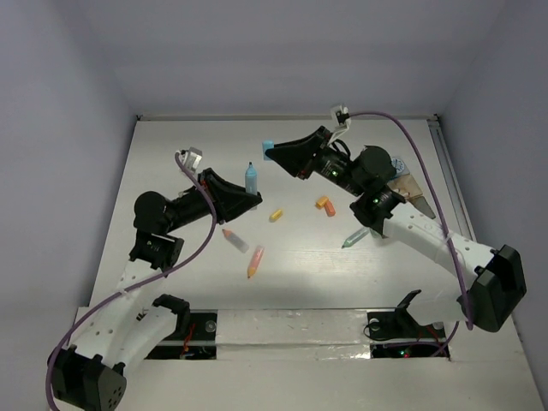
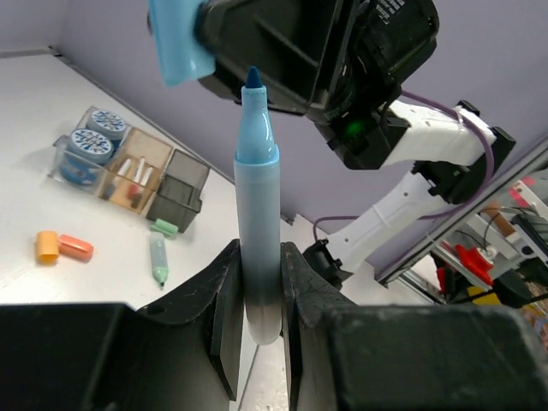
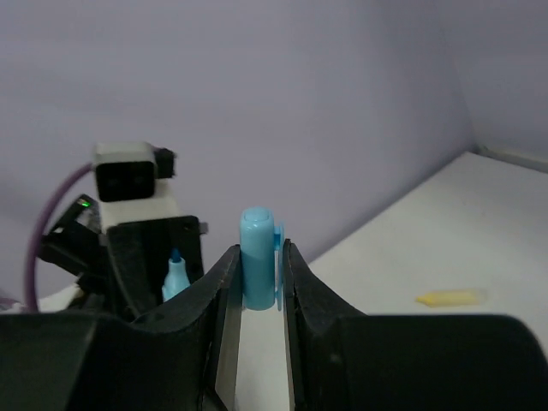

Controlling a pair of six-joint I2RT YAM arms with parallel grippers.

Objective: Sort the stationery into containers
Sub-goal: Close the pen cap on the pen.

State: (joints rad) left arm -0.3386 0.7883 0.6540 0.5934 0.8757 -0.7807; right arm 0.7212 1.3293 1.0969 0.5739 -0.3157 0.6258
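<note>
My left gripper [image 1: 247, 198] is shut on an uncapped light-blue pen [image 1: 251, 178] and holds it upright above the table; in the left wrist view the pen [image 2: 256, 171] stands between the fingers [image 2: 221, 282]. My right gripper [image 1: 276, 155] is shut on the pen's light-blue cap [image 1: 268, 150], a little above and to the right of the pen's tip. The cap [image 3: 257, 255] stands between the right gripper's fingers, with the pen tip [image 3: 174, 276] beyond on the left. The trays [image 2: 175, 184] stand grouped on the table's right side, mostly hidden behind the right arm in the top view [image 1: 411, 185].
Two blue-and-white pots [image 2: 92, 135] sit in the clear tray. On the table lie a yellow stub [image 1: 276, 215], a yellow-orange cap, an orange cap [image 1: 324, 205], a green pen [image 1: 355, 237], a pink-orange pen [image 1: 255, 261] and another pen [image 1: 235, 240].
</note>
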